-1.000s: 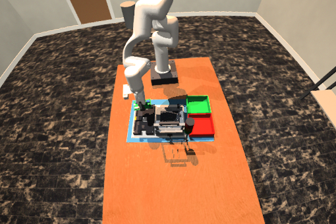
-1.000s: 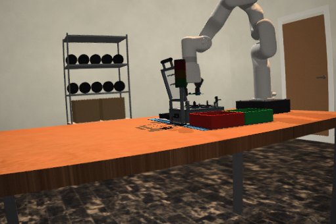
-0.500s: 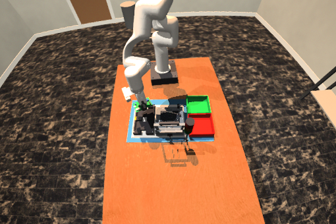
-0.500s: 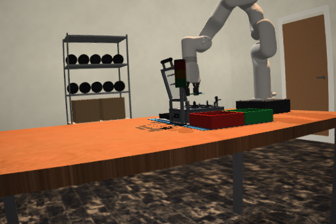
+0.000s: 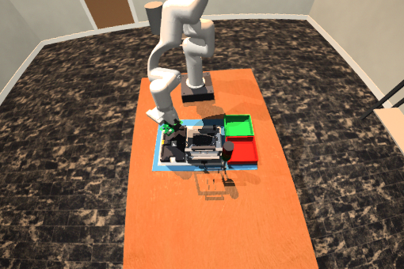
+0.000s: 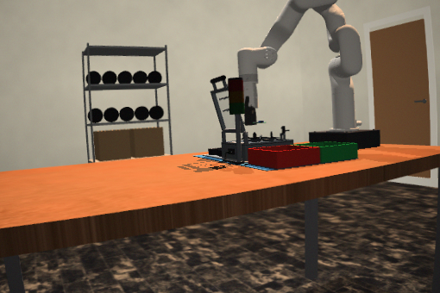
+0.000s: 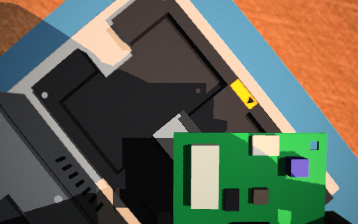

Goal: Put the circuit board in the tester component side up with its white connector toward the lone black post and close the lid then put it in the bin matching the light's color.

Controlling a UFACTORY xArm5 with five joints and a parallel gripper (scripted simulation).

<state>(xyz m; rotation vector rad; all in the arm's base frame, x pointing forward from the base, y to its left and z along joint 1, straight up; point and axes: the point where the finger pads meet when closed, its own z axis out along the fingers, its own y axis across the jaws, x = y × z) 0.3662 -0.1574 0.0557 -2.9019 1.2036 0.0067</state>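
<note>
Above the orange table (image 5: 165, 221) (image 6: 115, 185), the claw (image 5: 178, 125) (image 6: 252, 122) grips the green board (image 5: 167, 129) (image 6: 260, 121) (image 7: 235, 175).
</note>
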